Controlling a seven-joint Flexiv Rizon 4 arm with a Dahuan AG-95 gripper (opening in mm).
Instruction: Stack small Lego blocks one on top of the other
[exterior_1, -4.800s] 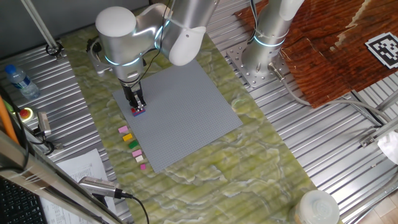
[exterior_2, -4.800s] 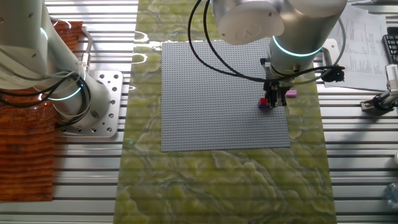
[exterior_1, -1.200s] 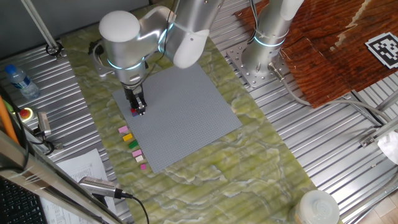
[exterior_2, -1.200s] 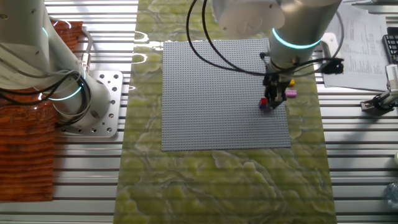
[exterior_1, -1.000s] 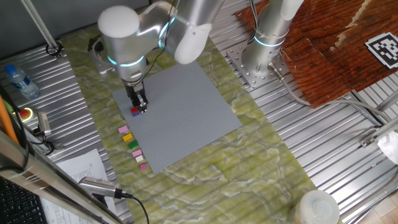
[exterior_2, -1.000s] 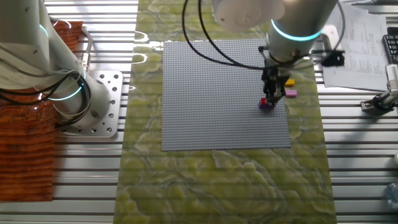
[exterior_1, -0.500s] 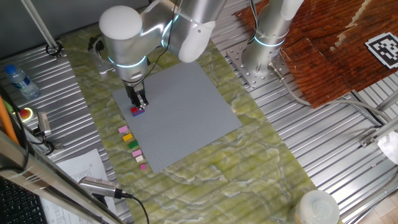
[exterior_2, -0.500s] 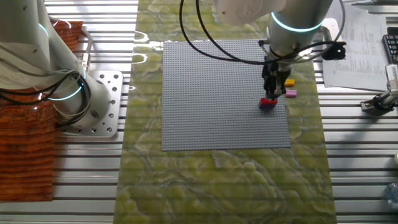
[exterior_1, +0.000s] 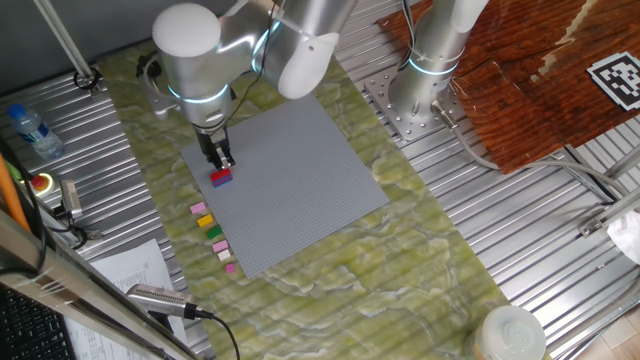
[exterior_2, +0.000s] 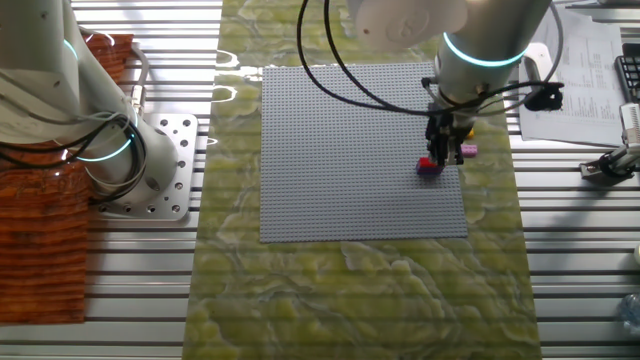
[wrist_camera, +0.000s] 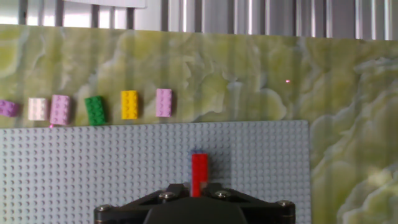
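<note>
Sitting on the grey baseplate (exterior_1: 290, 185) near the edge that faces the row of spare bricks, the red brick (exterior_1: 221, 175) rests on a darker purple-blue brick (exterior_2: 431, 170) whose side shows beneath it in the other fixed view; the studded plate likely keeps the lower brick from sliding while the upper one is pressed on. In the hand view the red brick (wrist_camera: 199, 173) stands just ahead of the gripper housing, roughly in line with the fingers. Just above the stack hangs the gripper (exterior_1: 221, 159), its fingers close together, apart from the red brick and holding nothing, though whether they are fully together I cannot tell. My judgement is that this pair is already joined. Beyond the baseplate's edge, on the green marbled mat (exterior_1: 330, 270), the spare bricks lie in a row: a pink brick (wrist_camera: 163, 102), a yellow brick (wrist_camera: 129, 104), a green brick (wrist_camera: 96, 110), then more pink and a white one, spaced apart, probably so the fingers can close on one without touching its neighbours.
</note>
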